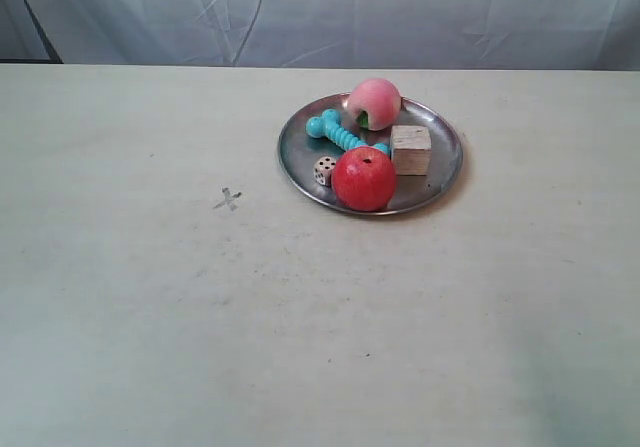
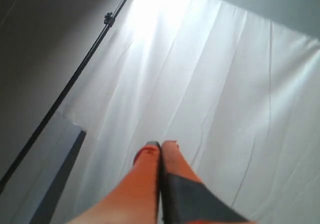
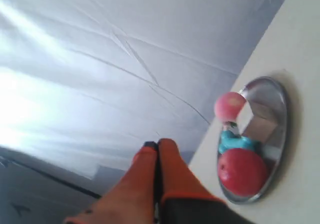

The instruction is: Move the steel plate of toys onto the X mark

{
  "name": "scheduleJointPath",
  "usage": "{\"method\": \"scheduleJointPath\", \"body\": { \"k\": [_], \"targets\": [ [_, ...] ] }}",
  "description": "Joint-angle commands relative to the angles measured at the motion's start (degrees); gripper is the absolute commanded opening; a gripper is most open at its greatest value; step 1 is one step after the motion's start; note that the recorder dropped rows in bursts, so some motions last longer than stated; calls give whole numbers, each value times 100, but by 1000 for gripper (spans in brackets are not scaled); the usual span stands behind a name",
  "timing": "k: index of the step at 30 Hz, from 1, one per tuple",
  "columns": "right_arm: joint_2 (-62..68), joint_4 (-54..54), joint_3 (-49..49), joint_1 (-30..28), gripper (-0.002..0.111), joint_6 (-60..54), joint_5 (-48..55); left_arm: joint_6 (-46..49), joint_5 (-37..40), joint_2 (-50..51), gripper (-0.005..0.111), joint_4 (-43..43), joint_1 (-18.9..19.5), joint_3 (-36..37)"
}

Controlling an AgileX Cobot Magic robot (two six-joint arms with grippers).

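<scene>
Exterior view.
- **Steel plate** [image 1: 442, 163]: rests on the worktop [image 1: 300, 327], off target. The X mark [image 1: 228, 199] lies bare at the plate's 8 o'clock, near but apart from it.
- **Contents, kept in by the raised rim:**
  - peach [image 1: 374, 103] at 12 o'clock
  - wooden cube [image 1: 411, 150] at 3 o'clock
  - red apple [image 1: 363, 179] at 6 o'clock
  - die [image 1: 325, 170] at 8 o'clock
  - turquoise bone [image 1: 343, 135] from centre toward 10 o'clock
- **Left claw** [image 2: 160, 146]: fingers pressed together, empty, aimed at the white backdrop.
- **Right claw** [image 3: 157, 145]: likewise together and empty. Its camera catches the plate, so this arm is probably better placed to reach it.
- **Status:** no grasp made. The loose toys probably call for a level, slow slide.
</scene>
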Motion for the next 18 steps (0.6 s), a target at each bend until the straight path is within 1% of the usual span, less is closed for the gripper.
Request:
{"method": "scheduleJointPath", "body": {
  "k": [1, 3, 5, 6, 8, 11, 12, 13, 15, 18],
  "targets": [
    [-39, 719, 13, -4, 0, 125, -1173, -501, -20, -22, 0, -87, 33, -91],
    [-39, 938, 13, -4, 0, 139, -1652, -476, 318, 64, 0, -154, 33, -465],
    [-39, 924, 13, -4, 0, 139, -1871, -369, 223, 530, 0, 111, 33, -877],
    [-39, 716, -14, -4, 0, 139, -1995, -218, 115, 857, 0, 290, 33, -1155],
    [-39, -33, -203, -4, 0, 90, -2132, 198, 29, 1583, 0, 554, 33, -1754],
    [-39, -1924, -667, -4, 0, -13, -2115, 503, 346, 2974, 0, 741, 33, -2925],
    [145, -2698, -896, -4, 0, -26, -1965, 503, 596, 3516, 0, 844, 33, -3344],
    [316, -3165, -1060, -4, 0, -26, -1798, 490, 835, 4080, 0, 873, 33, -3665],
    [836, -3673, -1517, -4, -1, -26, -1188, 171, 1479, 5201, 0, 873, 33, -4464],
    [2093, -3956, -2240, -4, -1, -26, 178, -555, 2609, 6644, 0, 873, 20, -5488]
  ]
}}
